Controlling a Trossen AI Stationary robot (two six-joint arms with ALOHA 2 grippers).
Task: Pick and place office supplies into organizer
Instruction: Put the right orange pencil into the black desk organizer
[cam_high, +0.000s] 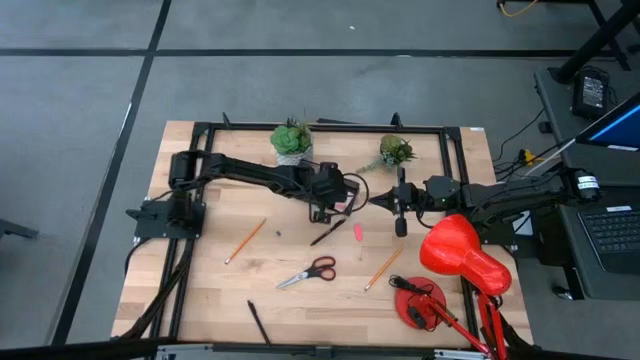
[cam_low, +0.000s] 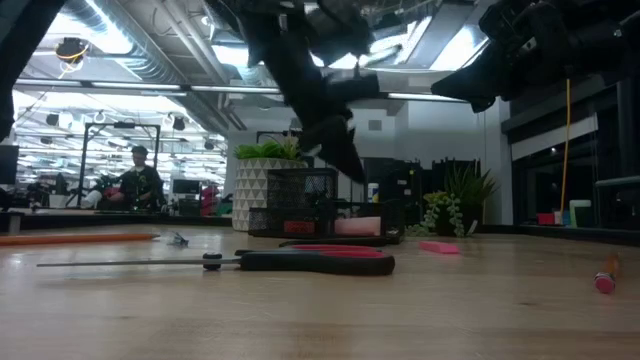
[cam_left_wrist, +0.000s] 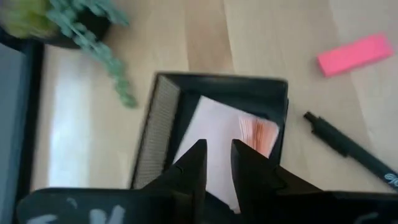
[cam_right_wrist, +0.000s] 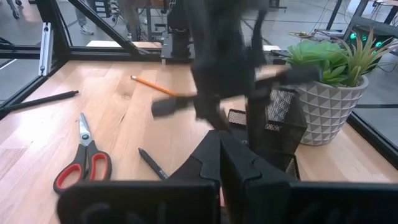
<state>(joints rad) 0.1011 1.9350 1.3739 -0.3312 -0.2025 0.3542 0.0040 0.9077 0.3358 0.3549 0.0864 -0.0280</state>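
Note:
The black mesh organizer (cam_high: 333, 201) stands mid-table, and a pink sticky-note pad (cam_left_wrist: 214, 134) lies in its low tray (cam_low: 357, 226). My left gripper (cam_left_wrist: 218, 149) hovers above that tray, open by a narrow gap and holding nothing. My right gripper (cam_right_wrist: 222, 146) hangs to the right of the organizer (cam_right_wrist: 273, 121), shut and empty. On the table lie the red-handled scissors (cam_high: 308, 272), two pencils (cam_high: 245, 240) (cam_high: 383, 268), a black pen (cam_high: 327, 233) beside the organizer, another pen (cam_high: 258, 322) near the front edge, and a pink eraser (cam_high: 358, 232).
Two potted plants (cam_high: 292, 140) (cam_high: 396, 152) stand behind the organizer. A red desk lamp (cam_high: 465, 255) fills the table's right front corner. A black frame runs along the table's edges. There is bare wood between the pencils and the scissors. People show far off in the room.

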